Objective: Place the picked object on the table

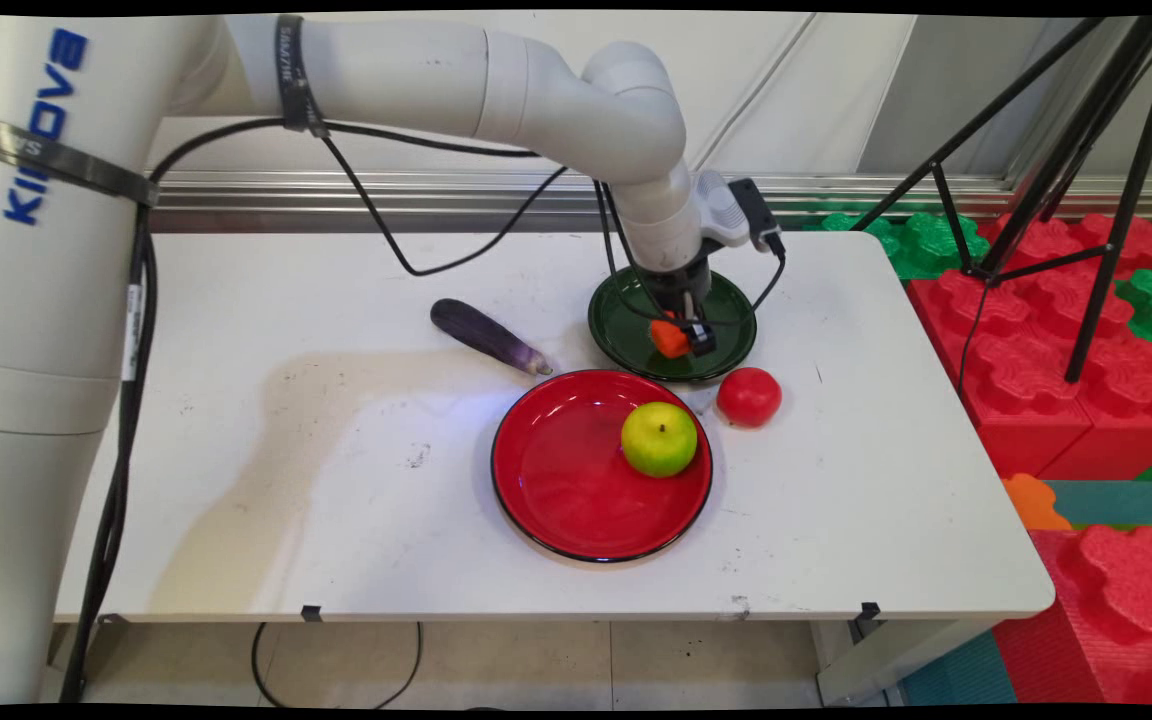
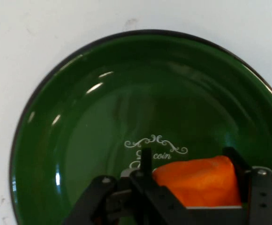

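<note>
The black two-finger gripper [image 1: 681, 338] is closed on a small orange block-shaped piece [image 1: 671, 339], holding it low over the round dark green enamel plate [image 1: 626, 330] on the white worktop [image 1: 336, 480], beside a red tomato [image 1: 749, 396].

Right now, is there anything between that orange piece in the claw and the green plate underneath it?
Nothing visible. The gripper is shut on the orange piece, directly over the green plate, whose inside shows bare but for its printed lettering. The tomato and eggplant lie on the table outside the plate.
</note>
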### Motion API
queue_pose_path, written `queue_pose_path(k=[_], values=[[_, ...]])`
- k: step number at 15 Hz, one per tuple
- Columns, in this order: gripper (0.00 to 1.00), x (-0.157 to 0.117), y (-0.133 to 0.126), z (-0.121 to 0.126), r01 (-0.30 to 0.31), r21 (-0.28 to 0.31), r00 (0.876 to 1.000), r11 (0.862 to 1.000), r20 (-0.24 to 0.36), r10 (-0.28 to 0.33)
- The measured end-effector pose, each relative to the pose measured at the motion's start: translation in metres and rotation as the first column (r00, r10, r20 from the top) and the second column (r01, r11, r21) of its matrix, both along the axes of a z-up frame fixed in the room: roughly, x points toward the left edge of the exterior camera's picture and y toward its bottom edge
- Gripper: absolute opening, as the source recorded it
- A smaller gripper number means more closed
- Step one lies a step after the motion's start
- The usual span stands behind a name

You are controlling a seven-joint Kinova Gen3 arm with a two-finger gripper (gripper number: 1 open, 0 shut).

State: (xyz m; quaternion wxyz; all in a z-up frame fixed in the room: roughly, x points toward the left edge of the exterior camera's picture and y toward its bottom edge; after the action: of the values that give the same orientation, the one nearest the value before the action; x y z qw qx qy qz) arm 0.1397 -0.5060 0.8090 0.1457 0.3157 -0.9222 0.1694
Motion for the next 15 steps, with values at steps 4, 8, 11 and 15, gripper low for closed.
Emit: queue_pose_path(k=[4,8,11,15], values=[[0.0,0.005,0.009,0.032,-0.007,-0.043,1.0,0.999,0.004,0.007],[0.0,0.015,0.025,0.082,-0.001,-0.11,1.0,0.994,0.003,0.002],[0.0,0.03,0.04,0.115,-0.006,-0.154,1.0,0.988,-0.001,0.006],[0.0,0.066,0.075,0.15,-0.026,-0.193,1.0,0.981,0.002,0.027]])
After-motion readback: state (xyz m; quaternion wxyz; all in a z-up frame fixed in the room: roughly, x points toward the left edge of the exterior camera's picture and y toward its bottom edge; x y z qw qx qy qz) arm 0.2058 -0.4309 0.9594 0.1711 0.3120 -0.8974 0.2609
